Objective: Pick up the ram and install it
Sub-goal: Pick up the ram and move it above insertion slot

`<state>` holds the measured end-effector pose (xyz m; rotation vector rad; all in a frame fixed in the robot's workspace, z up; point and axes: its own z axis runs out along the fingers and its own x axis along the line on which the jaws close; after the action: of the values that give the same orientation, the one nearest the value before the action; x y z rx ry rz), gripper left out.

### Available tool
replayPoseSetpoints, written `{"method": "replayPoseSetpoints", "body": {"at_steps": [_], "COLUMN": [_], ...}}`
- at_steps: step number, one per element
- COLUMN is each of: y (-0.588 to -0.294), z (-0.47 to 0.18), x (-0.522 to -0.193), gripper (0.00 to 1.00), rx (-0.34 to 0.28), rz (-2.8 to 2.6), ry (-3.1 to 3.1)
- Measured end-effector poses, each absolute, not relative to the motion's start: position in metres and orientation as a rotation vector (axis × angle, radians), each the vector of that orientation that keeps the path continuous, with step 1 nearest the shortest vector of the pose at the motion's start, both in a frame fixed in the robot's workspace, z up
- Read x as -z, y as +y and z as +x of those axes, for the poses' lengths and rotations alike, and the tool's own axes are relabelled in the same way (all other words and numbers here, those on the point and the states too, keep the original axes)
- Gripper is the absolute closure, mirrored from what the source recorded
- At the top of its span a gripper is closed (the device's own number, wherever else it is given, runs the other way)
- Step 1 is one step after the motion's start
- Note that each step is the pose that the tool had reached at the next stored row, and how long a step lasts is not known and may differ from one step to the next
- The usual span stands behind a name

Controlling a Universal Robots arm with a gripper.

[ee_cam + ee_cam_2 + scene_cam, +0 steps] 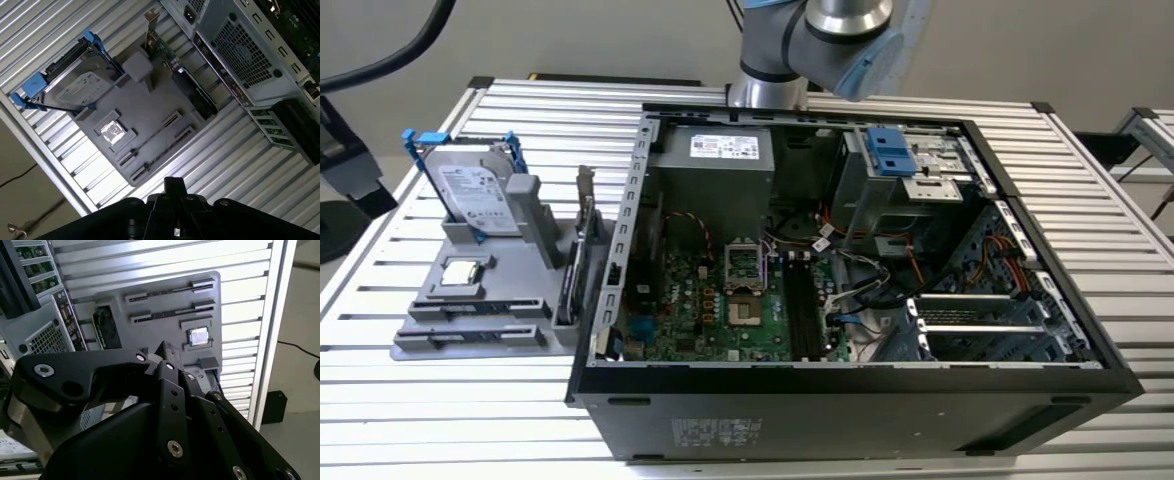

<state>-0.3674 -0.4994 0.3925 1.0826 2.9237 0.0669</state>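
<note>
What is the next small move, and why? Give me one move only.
Probably lower the gripper toward the ram. In the first wrist view it hangs well above the gray holder and carries nothing that shows, while the ram sits edge-on in the holder's slot, beside the open computer case.

Open air above the grey holder [527, 270]; hard drive [474, 195], upright card [591, 225] and case wall [630, 200] close alongside

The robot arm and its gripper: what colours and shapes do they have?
The arm is a round tube of silver-grey metal with a pale blue cap at the joint. The gripper is matt black, built of flat angular link plates joined by small silver screws, with a brushed-metal piece beside them.
</note>
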Motion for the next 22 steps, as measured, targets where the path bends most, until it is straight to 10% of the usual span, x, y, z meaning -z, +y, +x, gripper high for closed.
{"method": "replayPoseSetpoints", "body": {"at_steps": [22], "y": [-0.4994], "z": [-0.3697], "x": [-0.3925], "gripper": [1.00], "rx": [-0.063], "rz": [1.351], "ry": [2.805]}}
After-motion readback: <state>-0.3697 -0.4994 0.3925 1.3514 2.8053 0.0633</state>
